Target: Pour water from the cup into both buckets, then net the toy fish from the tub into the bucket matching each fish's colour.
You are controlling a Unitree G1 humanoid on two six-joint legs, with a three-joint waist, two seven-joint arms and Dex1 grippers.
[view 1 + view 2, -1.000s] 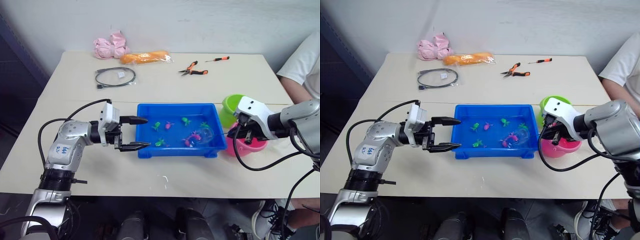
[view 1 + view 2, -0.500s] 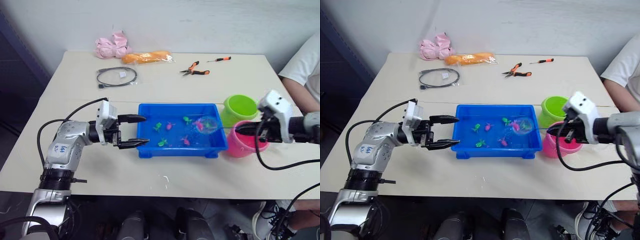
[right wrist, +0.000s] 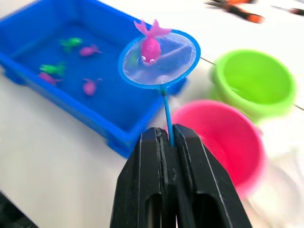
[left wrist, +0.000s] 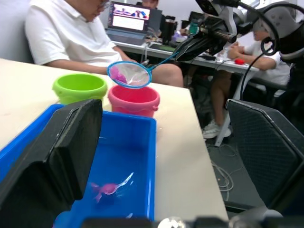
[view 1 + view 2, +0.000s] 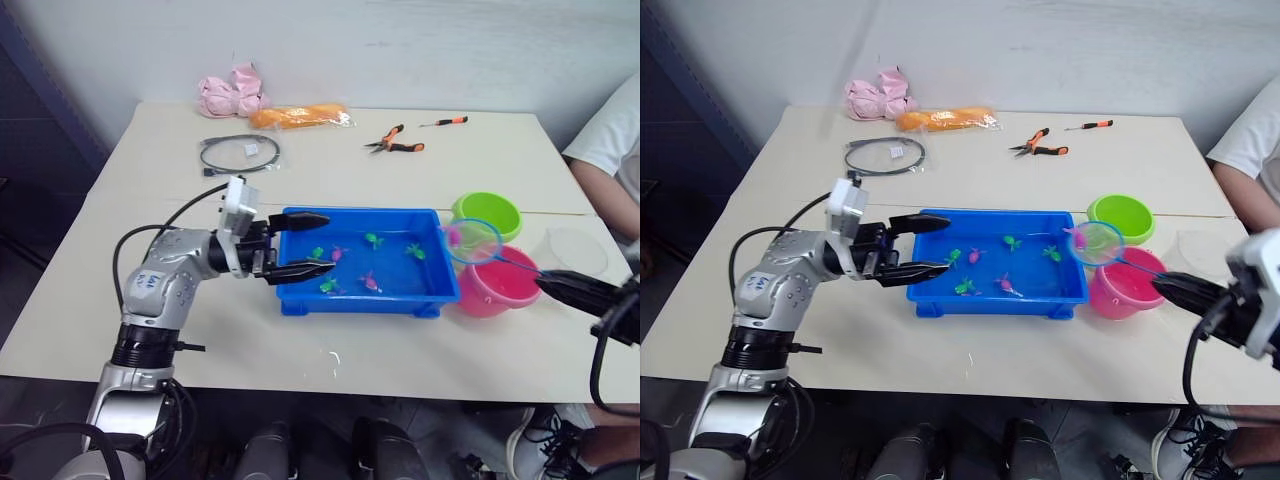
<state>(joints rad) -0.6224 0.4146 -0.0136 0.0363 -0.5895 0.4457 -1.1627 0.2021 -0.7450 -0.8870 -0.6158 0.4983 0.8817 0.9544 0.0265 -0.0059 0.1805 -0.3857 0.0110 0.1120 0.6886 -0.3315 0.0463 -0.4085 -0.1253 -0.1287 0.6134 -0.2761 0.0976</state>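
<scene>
While a pink toy fish (image 3: 150,46) lies in its sheer mesh, the net (image 3: 158,59) hangs lifted at centre right of my head view, above the gap between the blue tub (image 5: 300,296) and the pink bucket (image 5: 495,290). I see my right gripper (image 3: 169,137) pinched tight on the thin handle. My left gripper (image 5: 308,245) holds its black fingers spread, empty, high above the tub's left end. Green and pink fish (image 5: 367,284) sit in the shallow tub. Behind the pink bucket stands the smooth lime green bucket (image 5: 486,212); the clear cup (image 5: 574,250) rests at right.
</scene>
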